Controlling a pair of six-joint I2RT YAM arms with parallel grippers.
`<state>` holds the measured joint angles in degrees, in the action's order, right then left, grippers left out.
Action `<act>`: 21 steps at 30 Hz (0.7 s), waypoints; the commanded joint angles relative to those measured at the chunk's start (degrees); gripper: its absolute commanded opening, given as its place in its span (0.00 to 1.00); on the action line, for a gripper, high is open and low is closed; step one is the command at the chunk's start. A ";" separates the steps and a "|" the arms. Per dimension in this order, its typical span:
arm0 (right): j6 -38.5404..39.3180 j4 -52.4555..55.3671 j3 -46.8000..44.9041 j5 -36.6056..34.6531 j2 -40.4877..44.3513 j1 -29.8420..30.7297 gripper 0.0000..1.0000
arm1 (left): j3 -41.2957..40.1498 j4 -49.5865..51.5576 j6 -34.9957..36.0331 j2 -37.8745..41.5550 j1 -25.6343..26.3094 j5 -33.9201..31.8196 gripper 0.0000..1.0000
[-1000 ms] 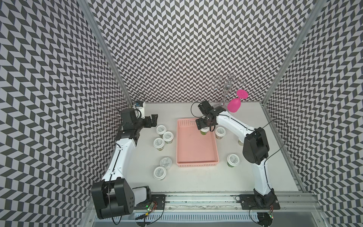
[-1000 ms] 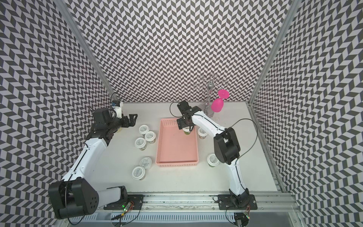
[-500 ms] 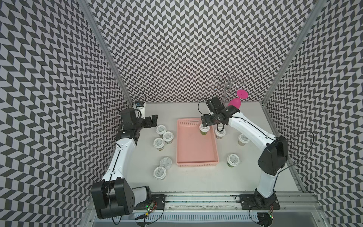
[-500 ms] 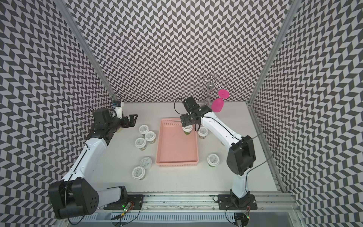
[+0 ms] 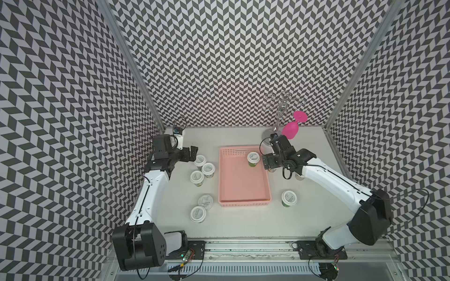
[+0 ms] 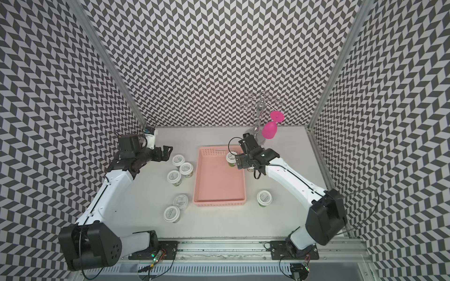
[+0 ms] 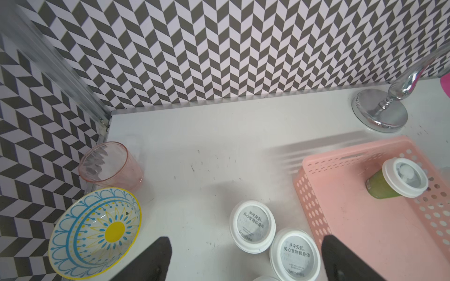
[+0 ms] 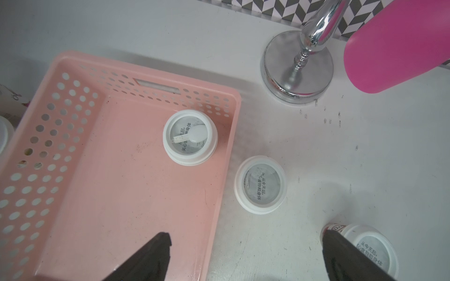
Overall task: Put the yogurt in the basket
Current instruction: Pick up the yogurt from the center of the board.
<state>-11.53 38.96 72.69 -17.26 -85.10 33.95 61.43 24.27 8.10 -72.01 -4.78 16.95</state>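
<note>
The pale-pink basket [image 5: 244, 180] [image 6: 219, 185] lies mid-table. One green yogurt [image 5: 253, 158] [image 8: 190, 140] stands upright in its far right corner. Three yogurt cups [image 5: 208, 169] [image 7: 253, 225] cluster left of the basket, two more [image 5: 205, 201] stand nearer the front, and three stand to the right. My right gripper [image 5: 267, 164] [image 8: 246, 234] is open and empty, straddling the basket's right wall, with a cup [image 8: 260, 185] on the table just ahead. My left gripper [image 5: 192, 153] [image 7: 246, 239] hangs open above the left cluster.
A chrome rack stand [image 5: 277, 121] [image 8: 297, 65] with a hanging pink goblet [image 5: 291, 129] stands behind my right gripper. A clear pinkish glass [image 7: 110, 165] and a patterned bowl [image 7: 95, 233] sit in the back left corner. Patterned walls enclose three sides.
My right gripper has let go of the yogurt, leaving it standing in the basket, and drawn back rightward to the basket's wall. The left arm has moved only slightly.
</note>
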 commanded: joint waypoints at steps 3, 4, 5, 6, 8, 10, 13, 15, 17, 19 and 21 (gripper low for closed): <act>1.20 -11.34 -8.26 -2.99 8.02 0.15 1.00 | 1.23 4.59 1.93 -0.31 2.06 -2.02 1.00; 1.36 -12.74 -9.77 -3.42 9.59 0.20 1.00 | 1.40 4.79 1.97 -0.84 2.39 -2.29 1.00; 1.58 -14.08 -11.63 -3.81 11.07 0.15 1.00 | 1.79 5.20 1.90 -1.47 2.81 -2.66 1.00; 1.71 -15.16 -13.13 -4.29 12.50 0.15 0.99 | 2.25 5.63 1.61 -2.22 3.14 -2.89 1.00; 1.79 -17.10 -16.27 -5.68 15.31 0.15 1.00 | 3.05 6.25 1.40 -3.66 3.52 -3.07 1.00; 1.82 -18.84 -19.19 -6.29 17.69 0.26 0.99 | 3.74 6.63 1.22 -4.96 3.93 -3.88 1.00; 2.23 -21.33 -23.28 -5.87 20.68 0.33 1.00 | 5.02 7.87 1.22 -7.06 4.72 -5.16 1.00; 2.31 -22.57 -25.32 -6.03 22.11 0.40 1.00 | 6.49 9.32 1.22 -8.84 5.33 -6.03 1.00; 2.13 -23.18 -26.27 -6.20 22.85 0.42 0.99 | 8.15 10.95 1.17 -10.67 6.03 -6.80 1.00; 2.04 -23.40 -26.50 -6.21 22.72 0.44 1.00 | 9.50 12.06 0.95 -12.39 6.60 -7.50 1.00; 2.05 -23.49 -26.54 -6.30 22.20 0.53 1.00 | 10.62 13.01 0.77 -14.27 7.22 -8.67 1.00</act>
<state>-9.85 19.99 46.17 -22.50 -63.33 34.00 69.84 34.35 9.15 -84.68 1.61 10.48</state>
